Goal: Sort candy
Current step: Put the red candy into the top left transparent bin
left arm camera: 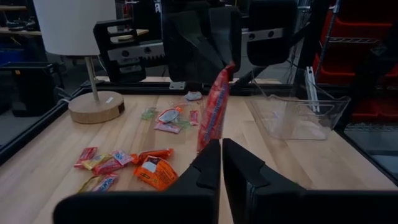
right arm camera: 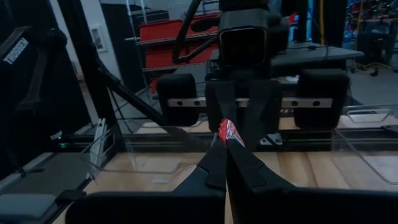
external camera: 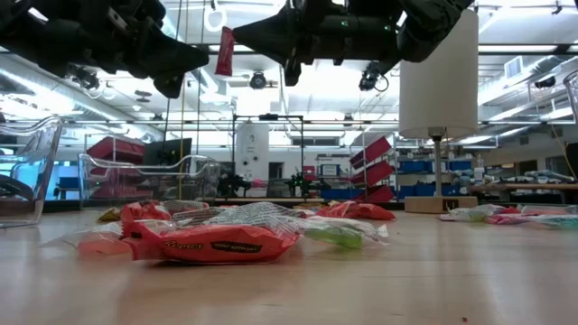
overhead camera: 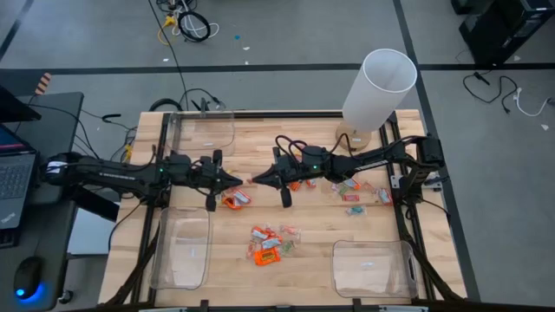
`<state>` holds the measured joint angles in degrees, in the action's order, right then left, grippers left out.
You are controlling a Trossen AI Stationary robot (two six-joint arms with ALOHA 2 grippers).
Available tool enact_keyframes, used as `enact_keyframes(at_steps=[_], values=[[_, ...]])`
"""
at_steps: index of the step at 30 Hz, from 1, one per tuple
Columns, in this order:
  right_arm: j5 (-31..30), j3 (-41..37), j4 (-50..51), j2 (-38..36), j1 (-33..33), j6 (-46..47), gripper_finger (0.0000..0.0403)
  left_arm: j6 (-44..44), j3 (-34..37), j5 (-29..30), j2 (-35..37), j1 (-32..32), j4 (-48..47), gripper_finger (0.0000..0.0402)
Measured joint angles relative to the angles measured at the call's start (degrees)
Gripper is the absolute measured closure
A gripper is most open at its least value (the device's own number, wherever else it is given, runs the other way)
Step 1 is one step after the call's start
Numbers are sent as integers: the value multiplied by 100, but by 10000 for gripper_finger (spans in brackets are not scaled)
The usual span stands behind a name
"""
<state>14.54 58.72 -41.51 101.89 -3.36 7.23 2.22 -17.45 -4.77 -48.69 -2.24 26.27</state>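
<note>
1. Far left, off the table: laptop [overhead camera: 10,178] and mouse [overhead camera: 26,290].
2. Left side of table [overhead camera: 260,139]: two clear bins, back-left bin [overhead camera: 206,132] and front-left bin [overhead camera: 180,251]. Nothing to be made out inside either.
3. Left gripper [overhead camera: 236,181]: above mid-table, pointed right, tip to tip with the other arm. Sits just beside the lower end of the red candy [left arm camera: 214,115]. Cannot tell whether it is gripping or clear of the wrapper.
4. Red candy: in the air between the two tips, well above the wood. Hangs long and upright in the left wrist view, with its top end in the far jaws.
5. Orange candy [overhead camera: 234,201]: flat on the table just below the left gripper.
6. Right gripper [overhead camera: 257,179]: above mid-table, pointed left. Pressed together, pinching the top of the red candy, with a red wrapper edge poking out at the tip in the right wrist view.
7. Candy pile [overhead camera: 270,243]: centre-front of the table, mostly orange, nothing touching it.
8. Loose candy [overhead camera: 354,191]: scattered on the wood under and right of the right arm, pink and pale wrappers mixed.
9. Lamp [overhead camera: 377,87]: back right, white shade, round wooden base on the table.
10. Front-right bin [overhead camera: 373,267]: clear, at the front right corner.
</note>
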Motion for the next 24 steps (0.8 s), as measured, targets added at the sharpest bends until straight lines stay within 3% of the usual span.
enact_keyframes(at_steps=[13, 24], values=[[26, 0, 43, 0, -22, -99, 403, 24, 0, 41, -271, 0, 320, 299], [1, 0, 38, 0, -63, -101, 403, 92, 0, 172, -441, 0, 587, 293]])
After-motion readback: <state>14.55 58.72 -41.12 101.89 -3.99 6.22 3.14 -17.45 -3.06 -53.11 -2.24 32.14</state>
